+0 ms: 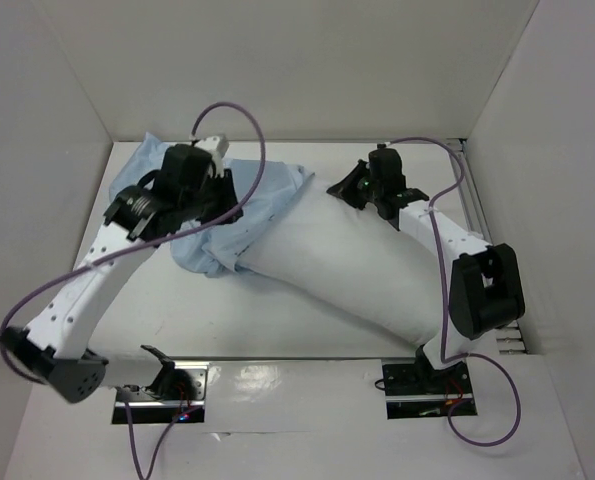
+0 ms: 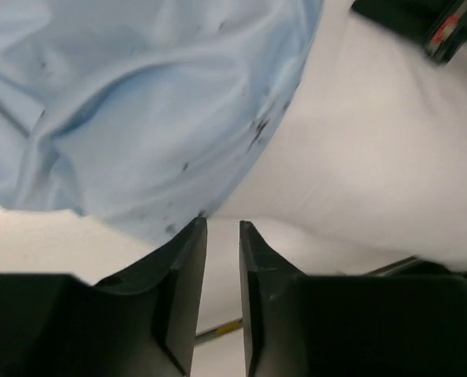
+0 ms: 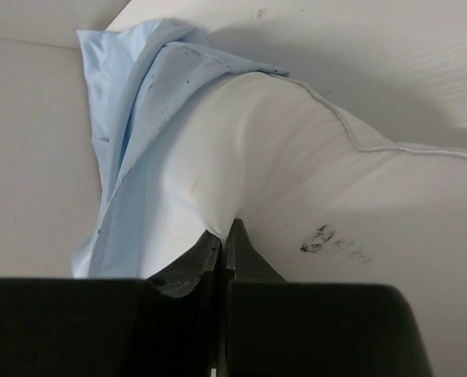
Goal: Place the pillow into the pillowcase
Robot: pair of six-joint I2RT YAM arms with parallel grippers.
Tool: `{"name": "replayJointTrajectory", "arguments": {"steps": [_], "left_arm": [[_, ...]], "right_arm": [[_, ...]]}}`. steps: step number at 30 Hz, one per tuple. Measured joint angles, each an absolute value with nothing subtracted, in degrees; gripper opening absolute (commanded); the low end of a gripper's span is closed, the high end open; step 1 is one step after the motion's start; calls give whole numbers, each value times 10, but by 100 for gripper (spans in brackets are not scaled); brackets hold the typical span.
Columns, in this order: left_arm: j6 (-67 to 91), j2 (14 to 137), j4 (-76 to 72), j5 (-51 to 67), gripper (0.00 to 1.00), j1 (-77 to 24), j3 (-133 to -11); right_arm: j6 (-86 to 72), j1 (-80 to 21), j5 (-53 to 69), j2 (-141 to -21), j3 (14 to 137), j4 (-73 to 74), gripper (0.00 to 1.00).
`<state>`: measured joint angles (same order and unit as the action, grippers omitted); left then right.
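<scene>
Pinching a fold of the pillow point(image 3: 319, 181) between its tips, your right claw point(image 3: 224, 232) is clamped tight. The pillowcase point(image 3: 127, 102) bunches ahead of it and to the left, lapped over the pillow's far end. Your left claw point(image 2: 223, 229) stands at a narrow gap (nothing between the fingers), the pillowcase just beyond its tips and the pillow off to the right.

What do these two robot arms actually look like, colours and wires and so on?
Both arms are white tubular links, the left arm and right arm, joined by chunky black joints. A thin purple cable loops along each. The left gripper and right gripper have two flat black fingers, tapering to the tips. No markings are legible.
</scene>
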<state>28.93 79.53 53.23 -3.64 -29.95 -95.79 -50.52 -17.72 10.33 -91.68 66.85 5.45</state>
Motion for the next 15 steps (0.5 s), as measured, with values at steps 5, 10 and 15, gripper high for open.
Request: {"name": "replayJointTrajectory", "arguments": {"steps": [5,10,15], "left_arm": [[336,665,471,-67,94,-303,-743],[386,653,419,-95,95,-322,-590],[413,652,387,-132,82,-333,-532]], "right_arm": [[-510,-177,114,-923,668,50,0],[-509,-176,118,-927,672,51,0],[-509,-176,119,-931,675,51,0]]}}
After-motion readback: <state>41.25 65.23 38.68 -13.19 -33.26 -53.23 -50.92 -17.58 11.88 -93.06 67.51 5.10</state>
